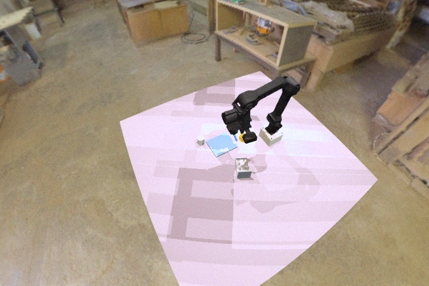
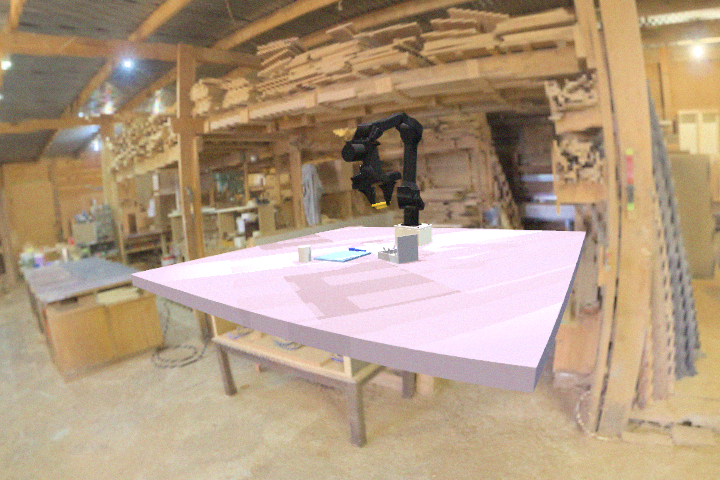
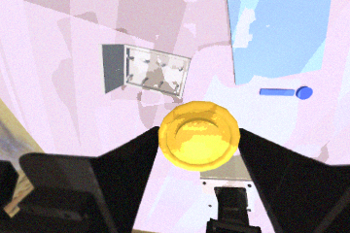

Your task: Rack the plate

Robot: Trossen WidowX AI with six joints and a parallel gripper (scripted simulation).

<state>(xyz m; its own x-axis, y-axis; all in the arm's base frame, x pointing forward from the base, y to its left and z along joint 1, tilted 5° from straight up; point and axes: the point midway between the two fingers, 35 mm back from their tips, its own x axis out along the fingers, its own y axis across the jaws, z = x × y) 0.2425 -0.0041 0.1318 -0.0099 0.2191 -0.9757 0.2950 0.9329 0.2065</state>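
Note:
A round yellow plate point(image 3: 198, 137) point(image 2: 378, 205) is held high above the table; in the top view most of it is hidden behind the arm. My gripper point(image 3: 197, 132) is shut on the plate, with one finger at each side of its rim. The plate's face shows to the wrist camera, and in the exterior view it looks nearly flat, slightly tilted. The dish rack point(image 1: 243, 168) point(image 2: 398, 251) point(image 3: 156, 71) stands on the table, with a tall grey panel at one end and several short pegs inside. The plate is well above the rack and off to its side.
A light blue mat point(image 1: 221, 145) point(image 2: 341, 255) point(image 3: 280, 39) lies near the rack. A blue utensil point(image 3: 277, 92) point(image 2: 357, 249) lies beside the mat. A pale cylinder point(image 1: 200, 140) point(image 2: 304, 253) stands at the mat's far side. The arm's white base point(image 1: 271, 136) point(image 2: 422, 233) is near the rack.

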